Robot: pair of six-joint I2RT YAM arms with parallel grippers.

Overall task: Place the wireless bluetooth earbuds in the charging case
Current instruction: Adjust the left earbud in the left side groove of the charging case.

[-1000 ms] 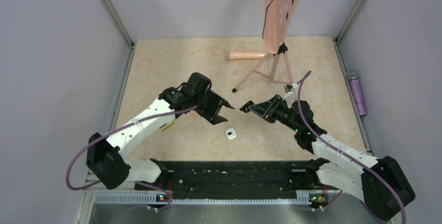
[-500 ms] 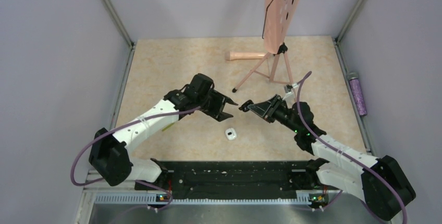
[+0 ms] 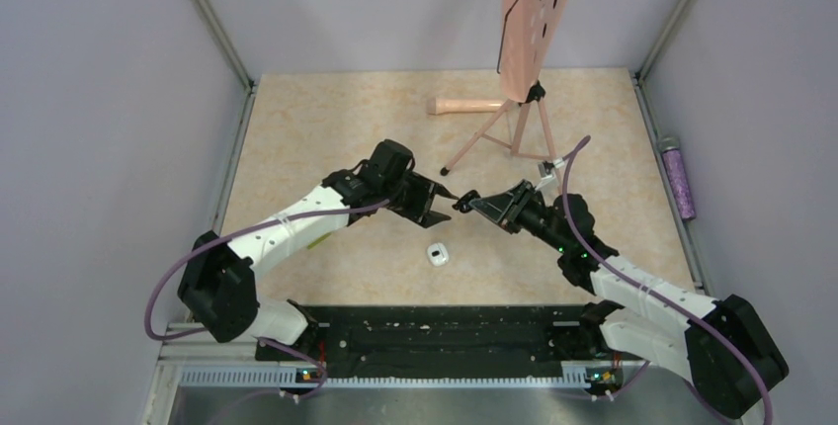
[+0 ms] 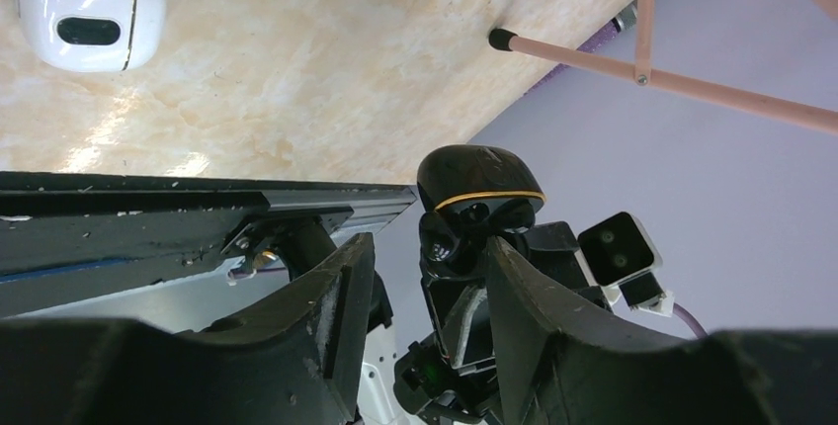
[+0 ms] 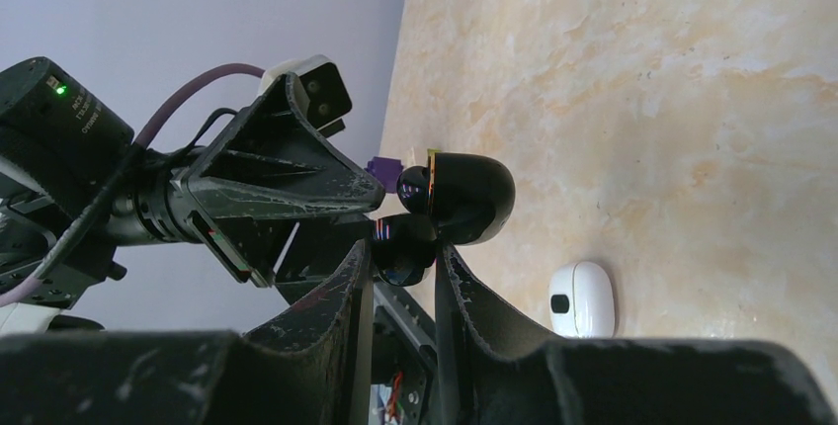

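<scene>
My right gripper point(image 3: 464, 202) is shut on a black earbud point(image 5: 460, 198) with a thin gold ring and holds it in the air above the table. The earbud also shows in the left wrist view point(image 4: 480, 180) and in the top view point(image 3: 459, 204). My left gripper point(image 3: 443, 204) is open, and its fingertips point(image 4: 348, 272) stand just short of the earbud, one on each side. The white charging case point(image 3: 438, 254) lies on the table below the two grippers, apart from both, and shows in both wrist views point(image 4: 89, 8) point(image 5: 583, 298). I see no second earbud.
A pink tripod stand point(image 3: 514, 124) with a pink board stands at the back, one foot point(image 4: 502, 40) near the grippers. A pink cylinder point(image 3: 466, 106) lies behind it. A purple bottle point(image 3: 678, 178) lies at the right edge. A purple-and-yellow block point(image 3: 317, 239) lies under the left arm.
My left arm has moved right, bringing its open gripper up to the earbud held by my right gripper. The right arm and the case have not moved.
</scene>
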